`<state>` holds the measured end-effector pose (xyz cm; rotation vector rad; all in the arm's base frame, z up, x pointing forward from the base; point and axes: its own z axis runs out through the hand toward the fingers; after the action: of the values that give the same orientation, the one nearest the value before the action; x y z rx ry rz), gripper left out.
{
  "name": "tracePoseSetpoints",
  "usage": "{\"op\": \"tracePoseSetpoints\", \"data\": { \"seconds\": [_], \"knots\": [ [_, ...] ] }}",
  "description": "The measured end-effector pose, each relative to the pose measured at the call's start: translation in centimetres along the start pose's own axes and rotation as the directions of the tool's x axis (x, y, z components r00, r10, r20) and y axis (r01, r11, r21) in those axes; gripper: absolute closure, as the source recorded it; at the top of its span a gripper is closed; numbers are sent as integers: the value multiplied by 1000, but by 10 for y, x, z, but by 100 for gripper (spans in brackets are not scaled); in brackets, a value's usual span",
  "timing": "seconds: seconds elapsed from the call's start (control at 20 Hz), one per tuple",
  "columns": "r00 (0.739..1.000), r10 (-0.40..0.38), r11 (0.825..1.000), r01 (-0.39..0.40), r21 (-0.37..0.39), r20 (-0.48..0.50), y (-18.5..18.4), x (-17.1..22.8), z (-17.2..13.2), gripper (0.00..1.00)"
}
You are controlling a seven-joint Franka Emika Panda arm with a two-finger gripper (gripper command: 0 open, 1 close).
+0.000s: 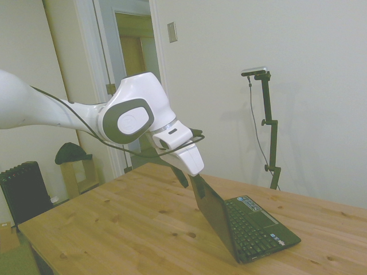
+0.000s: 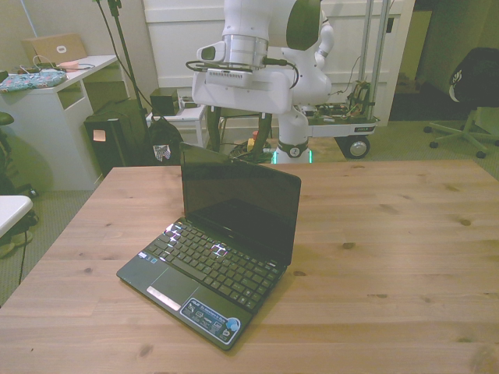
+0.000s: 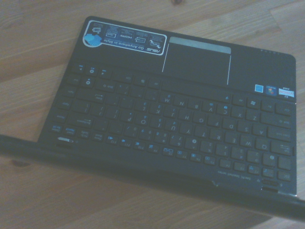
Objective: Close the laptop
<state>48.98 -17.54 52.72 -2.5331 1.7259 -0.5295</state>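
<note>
Gripper (image 1: 189, 175) hung right behind the open laptop's (image 2: 214, 249) top screen edge, seemingly touching it; its fingers were open.

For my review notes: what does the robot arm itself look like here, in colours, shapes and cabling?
The glossy white, rounded arm has a dark grey ring around a white cap at its joint. A thin black cable loops along it to the white, blocky gripper. In the front view a small camera module sits on the wrist.
</note>
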Motion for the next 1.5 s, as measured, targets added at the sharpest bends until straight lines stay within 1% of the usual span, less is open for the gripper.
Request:
{"op": "tracePoseSetpoints", "data": {
  "seconds": [0.3, 0.45, 0.65, 0.8, 0.95, 1.1, 1.5],
  "knots": [
    [1000, 17, 1000, -17, -15, 1, -4, 16, 12, 100],
    [1000, 27, 999, -27, -16, -4, -5, 26, 14, 100],
    [999, 50, 999, -50, -18, -19, -2, 52, 10, 100],
    [998, 61, 998, -62, -27, -30, 6, 76, 13, 100],
    [997, 69, 996, -71, -46, -31, 11, 96, 27, 100],
    [997, 77, 995, -78, -65, -22, 15, 115, 49, 100],
    [996, 85, 992, -87, -91, -28, 7, 148, 92, 100]
  ]
}}
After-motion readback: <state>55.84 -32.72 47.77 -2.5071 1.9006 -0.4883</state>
